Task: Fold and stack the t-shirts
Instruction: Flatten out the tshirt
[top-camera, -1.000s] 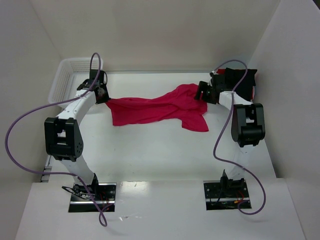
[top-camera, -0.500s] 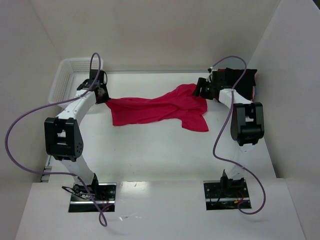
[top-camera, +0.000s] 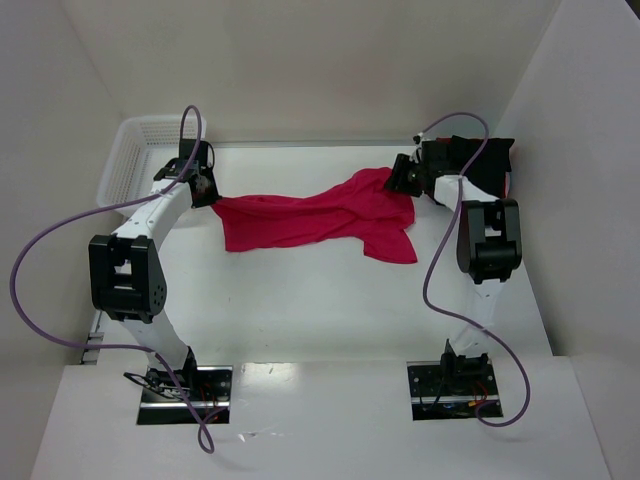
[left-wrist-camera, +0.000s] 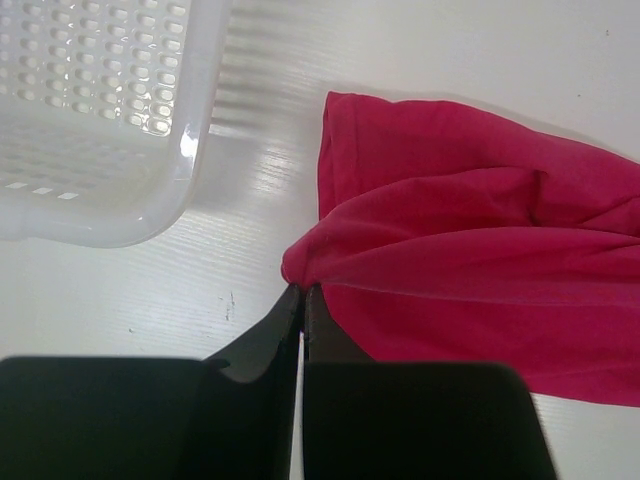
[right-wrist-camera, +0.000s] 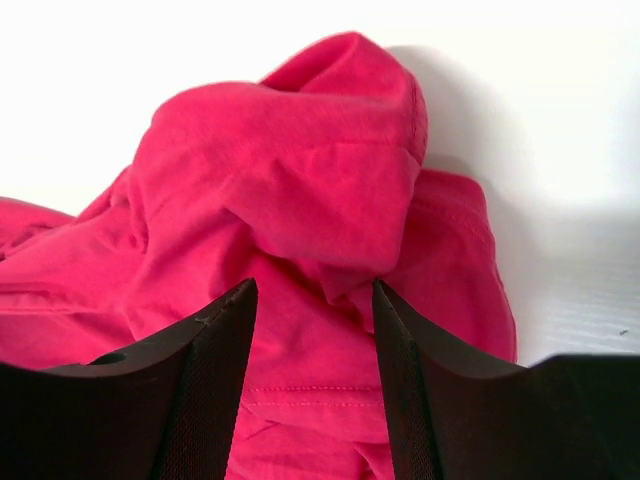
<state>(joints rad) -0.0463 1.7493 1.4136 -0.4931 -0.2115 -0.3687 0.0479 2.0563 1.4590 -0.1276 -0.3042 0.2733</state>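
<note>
A crumpled red t-shirt (top-camera: 320, 217) lies stretched across the far half of the white table. My left gripper (top-camera: 207, 196) is shut on the shirt's left edge; in the left wrist view the closed fingertips (left-wrist-camera: 301, 293) pinch a fold of the red cloth (left-wrist-camera: 470, 270). My right gripper (top-camera: 402, 182) is open just above the shirt's bunched right end. In the right wrist view its two fingers straddle a raised hump of red fabric (right-wrist-camera: 300, 180), with cloth between them (right-wrist-camera: 314, 295).
A white perforated plastic basket (top-camera: 130, 160) stands at the far left corner, close to the left gripper, and also shows in the left wrist view (left-wrist-camera: 100, 110). White walls enclose the table on three sides. A red and black object (top-camera: 490, 165) sits behind the right arm.
The right gripper has moved slightly left and farther over the shirt's right end. The left gripper and the shirt have stayed put.
</note>
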